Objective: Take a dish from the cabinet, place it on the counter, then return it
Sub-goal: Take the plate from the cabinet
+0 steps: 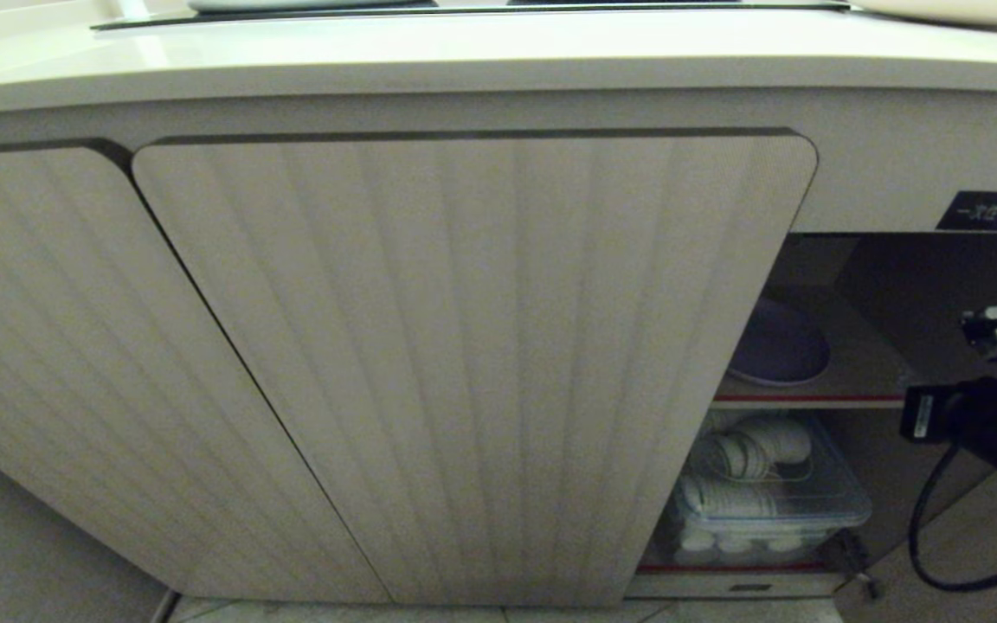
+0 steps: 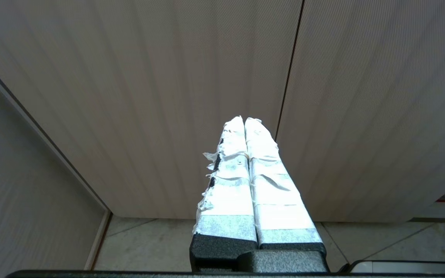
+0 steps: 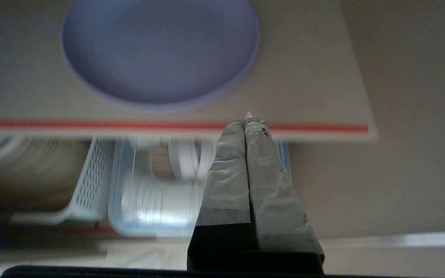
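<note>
The dish (image 3: 160,50) looks light, stiff and a little slippery; its near rim above the shelf (image 3: 315,112) edge is best to pinch. The right hand (image 3: 247,123) is closed and empty, and so is the left hand (image 2: 244,122).

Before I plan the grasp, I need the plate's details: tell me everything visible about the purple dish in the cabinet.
The dish is a round, shallow, matte lavender plate, plastic-looking, with a low raised rim. It lies flat, right way up and empty, on the cabinet's inner shelf, set back from the shelf's red front edge. Only the shelf touches it. In the head view the closed door hides its left part.
</note>
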### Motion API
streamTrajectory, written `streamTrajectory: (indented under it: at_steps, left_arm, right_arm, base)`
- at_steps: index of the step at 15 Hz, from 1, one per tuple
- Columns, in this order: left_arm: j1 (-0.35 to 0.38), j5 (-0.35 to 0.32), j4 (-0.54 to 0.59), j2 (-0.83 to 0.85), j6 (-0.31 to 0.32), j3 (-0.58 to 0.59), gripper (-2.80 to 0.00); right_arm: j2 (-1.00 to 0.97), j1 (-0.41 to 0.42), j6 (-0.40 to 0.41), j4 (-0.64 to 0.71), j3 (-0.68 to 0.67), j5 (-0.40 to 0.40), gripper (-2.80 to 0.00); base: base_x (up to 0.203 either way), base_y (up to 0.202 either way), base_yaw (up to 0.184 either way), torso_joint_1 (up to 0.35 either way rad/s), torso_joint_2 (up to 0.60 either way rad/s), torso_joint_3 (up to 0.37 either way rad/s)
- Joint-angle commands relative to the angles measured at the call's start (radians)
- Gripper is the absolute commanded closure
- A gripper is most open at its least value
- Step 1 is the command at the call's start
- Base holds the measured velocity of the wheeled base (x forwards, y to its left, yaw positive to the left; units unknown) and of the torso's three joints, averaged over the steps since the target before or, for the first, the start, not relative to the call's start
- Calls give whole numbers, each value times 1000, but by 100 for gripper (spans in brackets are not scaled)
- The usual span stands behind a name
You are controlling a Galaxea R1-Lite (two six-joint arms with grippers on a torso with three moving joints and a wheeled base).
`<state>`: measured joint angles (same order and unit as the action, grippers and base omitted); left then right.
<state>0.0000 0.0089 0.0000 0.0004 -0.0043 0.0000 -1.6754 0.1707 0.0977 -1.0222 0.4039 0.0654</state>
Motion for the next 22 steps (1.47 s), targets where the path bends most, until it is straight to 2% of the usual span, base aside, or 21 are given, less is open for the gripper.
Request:
streamTrajectory:
  at_steps: [1, 4, 11, 22]
  left_arm:
    - [0, 0, 0, 0, 0, 0, 0]
    - [0, 1, 0, 0, 0, 0, 0]
    - [0, 1, 0, 0, 0, 0, 0]
    - [0, 1, 0, 0, 0, 0, 0]
  right_arm:
    - [-56, -12, 2, -38, 29, 1, 0]
    - [-92, -39, 3, -83, 59, 2, 0]
    - [-167, -63, -16, -74, 153, 1, 0]
    - [-211, -76, -21, 172, 347, 1, 0]
  base:
    - [0, 0, 0, 0, 0, 0]
    - [0, 0, 0, 0, 0, 0]
    - [0, 0, 0, 0, 0, 0]
    - [0, 0, 0, 0, 0, 0]
